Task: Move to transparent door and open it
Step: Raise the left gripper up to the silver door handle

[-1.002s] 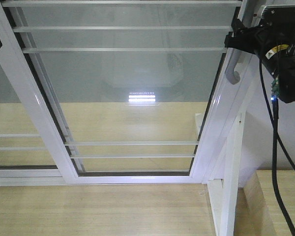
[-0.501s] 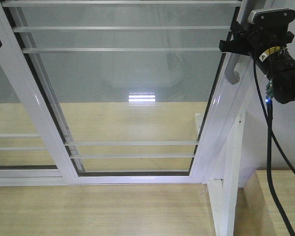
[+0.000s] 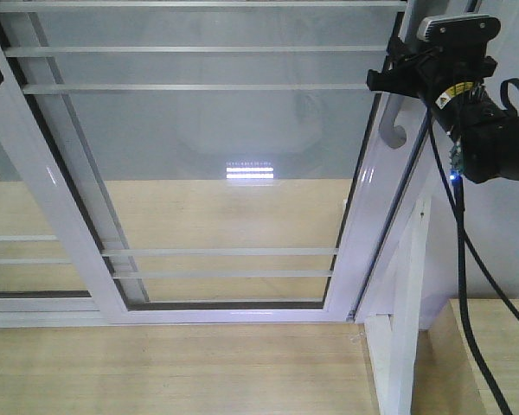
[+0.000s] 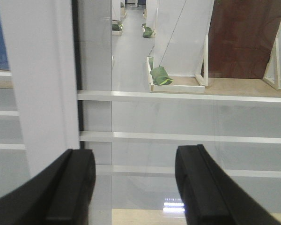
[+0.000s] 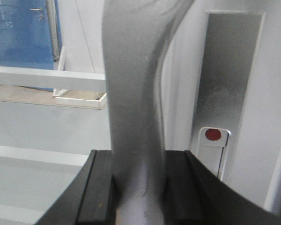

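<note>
The transparent door (image 3: 225, 173) fills the front view, standing on its track above the wooden floor (image 3: 156, 363), with its right stile slanting up to the top right corner. The curved grey handle (image 3: 389, 121) is fixed on that stile near the upper edge. The front view shows the door's whole span, its thin white bars, and a second framed panel (image 3: 35, 216) overlapping its left side. Only the right wrist view shows the grip itself: the right gripper (image 5: 138, 187) has its black jaws clamped on the handle (image 5: 136, 117), one pad against each side, and a small red dot (image 5: 212, 135) sits in a metal plate just beside it. From the front, the right gripper (image 3: 389, 78) reaches in level from the upper right. Its wrist camera is on top and a black cable (image 3: 467, 285) hangs down past the white post (image 3: 406, 303). The left wrist view faces the glass and a white upright (image 4: 42, 84); the left gripper (image 4: 136, 187) has its jaws apart with nothing between them.
</note>
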